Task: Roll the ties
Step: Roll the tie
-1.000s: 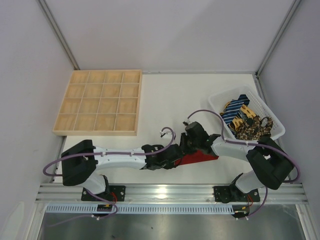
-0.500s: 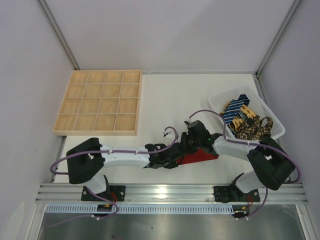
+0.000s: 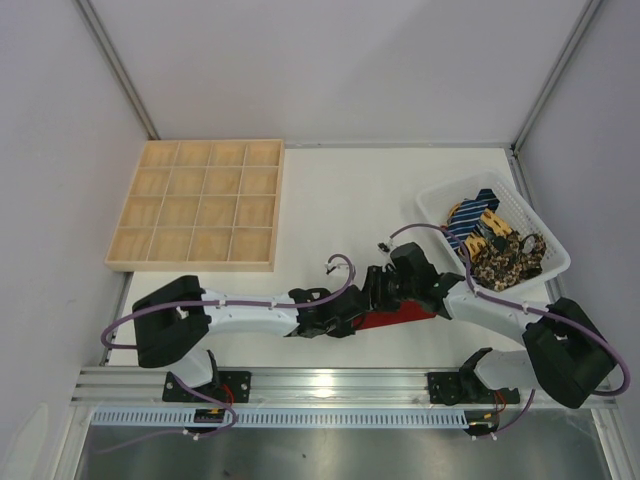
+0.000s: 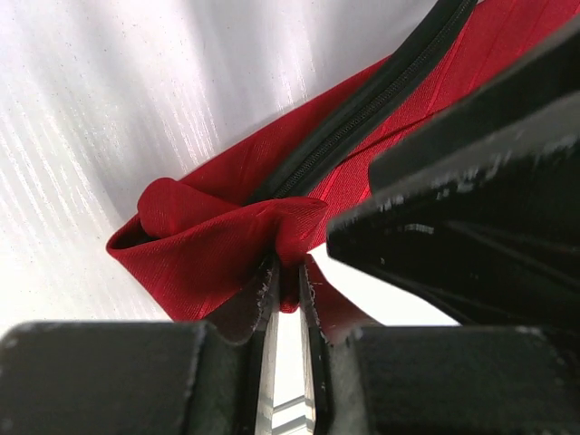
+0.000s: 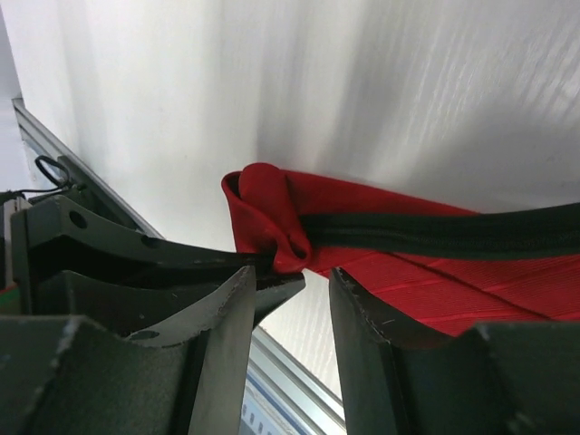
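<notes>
White tabletop (image 3: 340, 190); pale walls (image 3: 330, 60); wooden grid tray (image 3: 197, 205)

Red tie (image 3: 400, 316) — plain, smooth fabric with a faint diagonal weave, lying flat on the white bench near the front edge, mostly hidden in the top view. Its left end (image 4: 213, 240) is folded over into a small loose curl, first turn only, not a tight roll. A dark lining strip (image 5: 435, 234) runs along the middle of the flat part. The curled end is pinched at its lower edge between two thin black fingers in the left wrist view.

Other ties (image 3: 495, 243) — navy with pale stripes, mustard yellow, brown-black speckled — heaped loose and tangled at the right, well apart from the red one.
</notes>
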You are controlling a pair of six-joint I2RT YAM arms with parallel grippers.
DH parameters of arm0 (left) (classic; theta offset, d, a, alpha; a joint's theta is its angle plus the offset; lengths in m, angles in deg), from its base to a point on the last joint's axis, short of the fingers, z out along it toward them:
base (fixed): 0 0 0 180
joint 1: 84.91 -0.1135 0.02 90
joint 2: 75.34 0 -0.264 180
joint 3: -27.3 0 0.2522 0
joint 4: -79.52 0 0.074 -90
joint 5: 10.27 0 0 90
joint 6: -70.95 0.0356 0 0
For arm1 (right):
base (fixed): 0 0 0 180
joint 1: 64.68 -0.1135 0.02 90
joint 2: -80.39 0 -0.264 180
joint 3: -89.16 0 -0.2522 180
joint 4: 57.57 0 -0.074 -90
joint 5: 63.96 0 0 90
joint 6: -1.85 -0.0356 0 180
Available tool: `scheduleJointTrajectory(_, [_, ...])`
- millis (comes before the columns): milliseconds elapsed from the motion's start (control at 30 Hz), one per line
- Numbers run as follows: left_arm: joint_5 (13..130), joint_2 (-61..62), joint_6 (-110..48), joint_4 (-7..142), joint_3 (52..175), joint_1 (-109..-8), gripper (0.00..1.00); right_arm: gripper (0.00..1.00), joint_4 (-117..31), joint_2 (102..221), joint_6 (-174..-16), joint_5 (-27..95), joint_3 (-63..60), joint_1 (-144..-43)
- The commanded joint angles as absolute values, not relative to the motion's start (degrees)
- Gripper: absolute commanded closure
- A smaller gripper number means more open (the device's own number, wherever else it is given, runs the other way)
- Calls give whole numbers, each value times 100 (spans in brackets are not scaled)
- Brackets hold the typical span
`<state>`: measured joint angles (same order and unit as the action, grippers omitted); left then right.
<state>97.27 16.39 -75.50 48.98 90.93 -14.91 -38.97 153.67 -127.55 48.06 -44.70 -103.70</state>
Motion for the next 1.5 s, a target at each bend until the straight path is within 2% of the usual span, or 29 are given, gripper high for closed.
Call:
scheduleJointTrajectory(0, [9765, 1449, -7477, 5011, 9019, -1521, 84, 56, -4204, 15290, -12998, 5214, -4649, -10353])
scheduleJointTrajectory(433, [9792, 1308, -7460, 4976, 8993, -1521, 87, 59, -5295, 16055, -13280, 5548, -4755, -10361])
scheduleJointTrajectory(600, [9792, 1291, -7425, 4976, 8984, -1521, 87, 63, -5462, 16275, -13298, 5592, -4755, -10344])
scheduleJointTrajectory(633, [9792, 1282, -7425, 4985, 8984, -1521, 87, 65, -5488, 16301, -13289, 5584, -4764, -10352])
scheduleJointTrajectory(733, [9783, 1273, -7407, 5038, 8984, -1521, 87, 78, -5523, 16441, -13236, 5575, -4747, -10344])
scheduleJointTrajectory(767, [9783, 1273, -7398, 5055, 8993, -1521, 86, 86, -5532, 16459, -13201, 5583, -4720, -10352])
scheduleJointTrajectory(867, [9774, 1203, -7381, 5108, 8967, -1521, 78, 100, -5366, 16503, -13043, 5505, -4589, -10335])
scheduleJointTrajectory(900, [9774, 1116, -7372, 5134, 8923, -1521, 76, 100, -5209, 16512, -12877, 5435, -4545, -10344])
scheduleJointTrajectory(1067, [9871, 668, -7320, 5117, 8721, -1521, 48, 100, -4759, 16661, -12402, 5390, -4263, -10335])
scheduleJointTrajectory(1133, [9880, 282, -7328, 5117, 8572, -1530, 41, 100, -4645, 16758, -12218, 5460, -4140, -10317])
scheduleJointTrajectory(1267, [9959, -378, -7293, 4950, 8422, -1652, 41, 100, -4495, 16969, -11980, 5601, -3956, -10300])
scheduleJointTrajectory(1467, [9188, -758, -6776, 5177, 8202, -2511, 51, 100, -4223, 17224, -11734, 5847, -3718, -10256])
